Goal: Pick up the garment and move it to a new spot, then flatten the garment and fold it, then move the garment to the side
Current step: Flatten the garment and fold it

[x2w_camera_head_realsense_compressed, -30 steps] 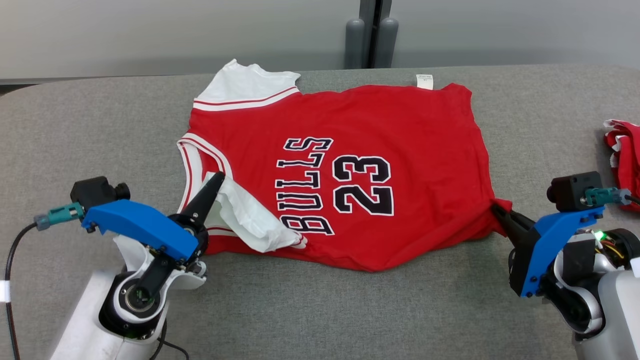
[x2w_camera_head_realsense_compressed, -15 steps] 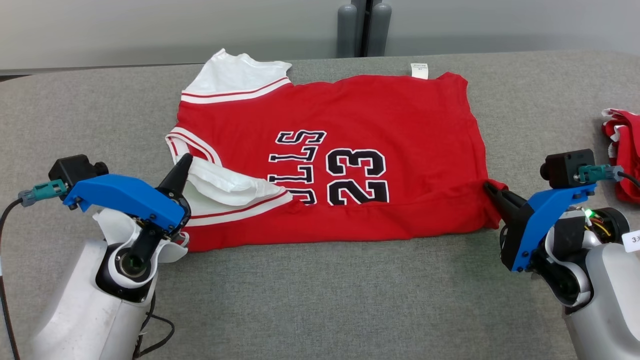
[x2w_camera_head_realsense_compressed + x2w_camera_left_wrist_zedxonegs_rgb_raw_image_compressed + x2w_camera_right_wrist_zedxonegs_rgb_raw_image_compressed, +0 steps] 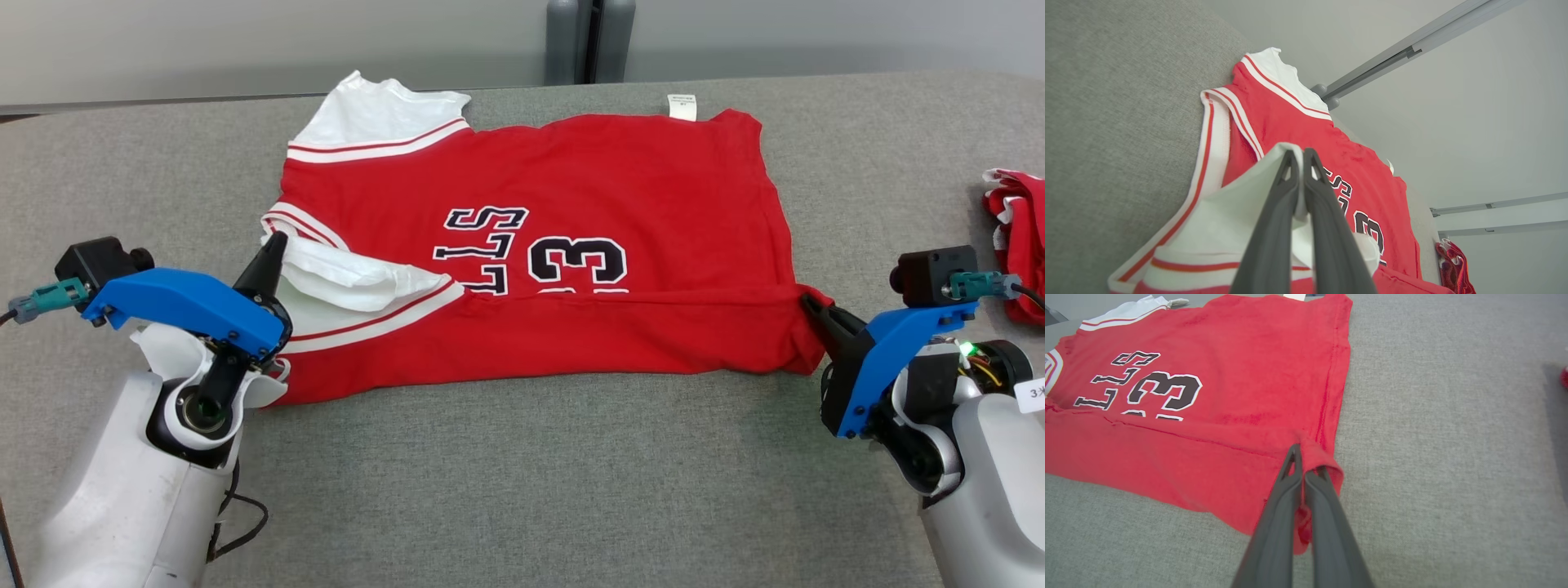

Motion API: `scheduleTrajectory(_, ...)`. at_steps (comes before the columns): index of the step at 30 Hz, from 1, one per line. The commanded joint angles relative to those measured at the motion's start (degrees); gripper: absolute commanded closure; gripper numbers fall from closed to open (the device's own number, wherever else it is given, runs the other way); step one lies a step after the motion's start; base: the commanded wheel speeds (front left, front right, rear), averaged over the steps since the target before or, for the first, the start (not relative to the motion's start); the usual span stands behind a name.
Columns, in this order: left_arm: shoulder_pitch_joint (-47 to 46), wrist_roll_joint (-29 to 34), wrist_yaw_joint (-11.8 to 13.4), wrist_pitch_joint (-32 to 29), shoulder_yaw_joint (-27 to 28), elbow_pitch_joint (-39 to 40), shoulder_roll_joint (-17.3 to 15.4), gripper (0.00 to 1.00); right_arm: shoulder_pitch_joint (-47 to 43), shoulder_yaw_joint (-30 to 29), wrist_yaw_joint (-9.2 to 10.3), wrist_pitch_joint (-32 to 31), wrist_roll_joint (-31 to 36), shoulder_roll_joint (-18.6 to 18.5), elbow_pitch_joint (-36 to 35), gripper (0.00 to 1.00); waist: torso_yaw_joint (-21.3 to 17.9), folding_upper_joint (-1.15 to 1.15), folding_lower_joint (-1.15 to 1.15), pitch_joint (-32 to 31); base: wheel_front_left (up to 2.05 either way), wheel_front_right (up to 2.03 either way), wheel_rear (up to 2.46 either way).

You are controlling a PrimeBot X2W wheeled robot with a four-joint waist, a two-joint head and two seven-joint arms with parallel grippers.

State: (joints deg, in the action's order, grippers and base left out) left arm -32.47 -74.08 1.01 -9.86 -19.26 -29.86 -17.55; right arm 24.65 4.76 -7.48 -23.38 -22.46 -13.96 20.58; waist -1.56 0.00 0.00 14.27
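The garment is a red basketball jersey with white trim and black lettering, spread sideways on the grey table. Its near long edge is lifted and folded over the print, hiding the lower part of the letters and number. My left gripper is shut on the garment's white sleeve end at the left. My right gripper is shut on the garment's red hem corner at the right. Both pinches show in the wrist views, with my left gripper and right gripper closed on cloth.
The grey fabric table runs wide, with bare room in front of the jersey. Another red and white bundle of cloth lies at the right edge. A grey wall and two grey posts stand behind the table.
Both grippers have carried the garment's near edge away from me over the print, so more of the lettering is covered. The camera view has shifted a little too.
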Motion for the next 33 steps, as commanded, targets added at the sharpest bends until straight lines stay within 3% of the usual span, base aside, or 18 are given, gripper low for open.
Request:
scheduleTrajectory(1, -1.51, 0.61, -0.25, 0.41, -0.17, -0.46, -0.29, 1.0, 1.29, 0.26, -0.03, 0.15, 0.35, 0.15, 0.33, 1.0, -0.19, 0.0, 0.0, 0.35, 0.0, 0.0, 0.0)
scheduleTrajectory(6, -3.62, 1.82, -1.15, 1.34, -0.65, -2.41, -0.03, 1.0, 2.43, 1.1, -0.03, 0.59, 0.3, 0.83, 1.91, 1.0, -0.65, 0.0, 0.0, 1.41, 0.0, 0.0, 0.0)
scheduleTrajectory(7, -3.94, 2.04, -1.28, 1.48, -0.7, -2.77, 0.01, 1.0, 2.68, 1.17, -0.03, 0.77, 0.21, 1.01, 2.24, 0.96, -0.7, 0.0, 0.0, 1.61, 0.0, 0.0, 0.0)
scheduleTrajectory(8, -4.23, 2.17, -1.67, 1.68, -0.75, -3.17, 0.02, 1.0, 2.88, 1.45, -0.03, 0.72, 0.18, 1.1, 2.63, 0.82, -0.72, 0.0, 0.0, 1.8, 0.0, 0.0, 0.0)
scheduleTrajectory(9, -4.5, 2.24, -1.81, 2.03, -0.78, -3.57, 0.03, 1.0, 3.1, 1.66, -0.03, 0.93, 0.23, 1.18, 2.93, 0.55, -0.74, 0.0, 0.0, 1.94, 0.0, 0.0, 0.0)
scheduleTrajectory(10, -4.83, 2.49, -2.2, 2.1, -0.87, -3.9, 0.07, 0.87, 3.45, 1.78, -0.03, 1.15, 0.28, 1.22, 3.19, 0.24, -0.72, 0.0, 0.0, 2.13, 0.0, 0.0, 0.0)
scheduleTrajectory(11, -5.06, 2.68, -2.66, 2.32, -1.01, -4.29, 0.14, 0.41, 3.81, 1.94, -0.03, 1.56, 0.24, 1.4, 3.45, 0.0, -0.7, 0.0, 0.0, 2.25, 0.0, 0.0, 0.0)
scheduleTrajectory(12, -5.31, 3.03, -3.14, 2.66, -1.22, -4.61, 0.06, 0.0, 4.09, 1.96, -0.03, 2.01, 0.11, 1.53, 3.64, 0.0, -0.67, 0.0, 0.0, 2.34, 0.0, 0.0, 0.0)
scheduleTrajectory(18, -5.52, 5.97, -5.25, 7.47, -2.31, -6.42, 0.46, 0.0, 4.8, 2.11, -0.03, 5.06, 0.2, 1.21, 4.35, 0.0, 0.37, 0.0, 0.0, 1.8, 0.0, 0.0, 0.0)
scheduleTrajectory(24, -0.54, 11.09, -6.39, 16.58, -4.32, -5.35, 0.44, 0.0, 1.35, -0.53, -0.03, 7.0, 0.7, 0.97, 1.93, 0.0, 1.62, 0.0, 0.0, -0.28, 0.0, 0.0, 0.0)
scheduleTrajectory(28, 4.16, 14.34, -4.6, 21.5, -5.27, -4.14, 0.26, 0.0, -1.91, -3.96, -0.03, 5.97, 2.13, 2.14, -1.35, 0.0, 1.87, 0.0, 0.0, -1.2, 0.0, 0.0, 0.0)
scheduleTrajectory(33, 8.71, 20.43, 0.39, 22.89, -9.12, -3.16, -0.71, 0.0, -6.35, -8.97, -0.03, 3.15, 6.59, 5.34, -5.87, 0.0, 1.92, 0.0, 0.0, -1.42, 0.0, 0.0, 0.0)
